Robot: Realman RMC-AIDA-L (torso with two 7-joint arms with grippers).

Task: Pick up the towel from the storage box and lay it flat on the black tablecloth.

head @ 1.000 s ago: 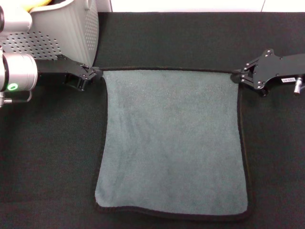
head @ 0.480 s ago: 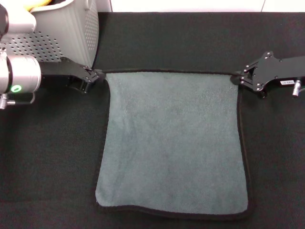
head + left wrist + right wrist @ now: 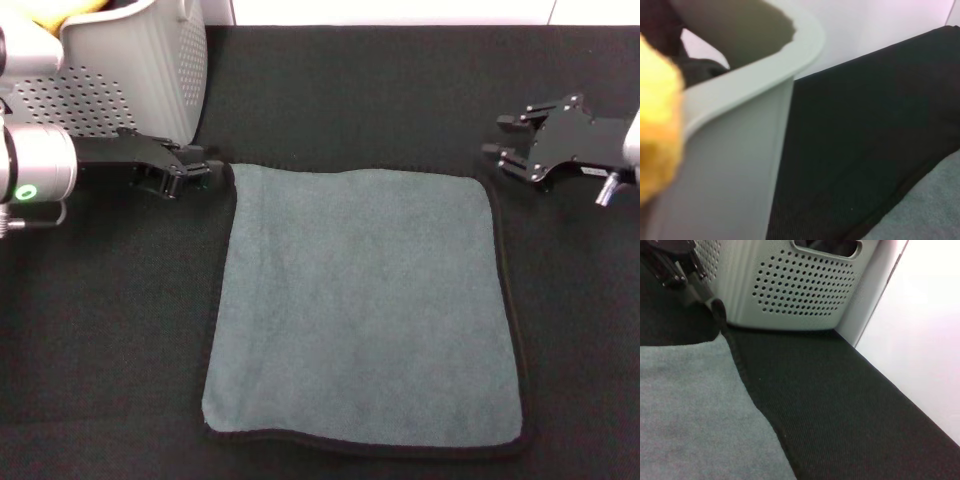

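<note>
The towel [image 3: 365, 310] lies flat, grey-teal face up, on the black tablecloth [image 3: 380, 90]. My left gripper [image 3: 205, 170] is low beside the towel's far left corner and looks open; in the right wrist view [image 3: 680, 267] that corner curls up free of it. My right gripper [image 3: 505, 138] is open, lifted a little beyond the towel's far right corner, and holds nothing. The storage box [image 3: 130, 70] stands at the far left, behind the left arm. The towel also shows in the left wrist view [image 3: 935, 205] and the right wrist view [image 3: 690, 405].
A yellow cloth [image 3: 60, 12] sits in the storage box and fills the left edge of the left wrist view [image 3: 655, 140]. The tablecloth's far edge meets a white wall [image 3: 920, 340]. Bare tablecloth lies on both sides of the towel.
The towel's far edge, held taut between both grippers before, has dropped nearer and now lies on the cloth. The right gripper opened and moved a little toward the far side; the left gripper lowered.
</note>
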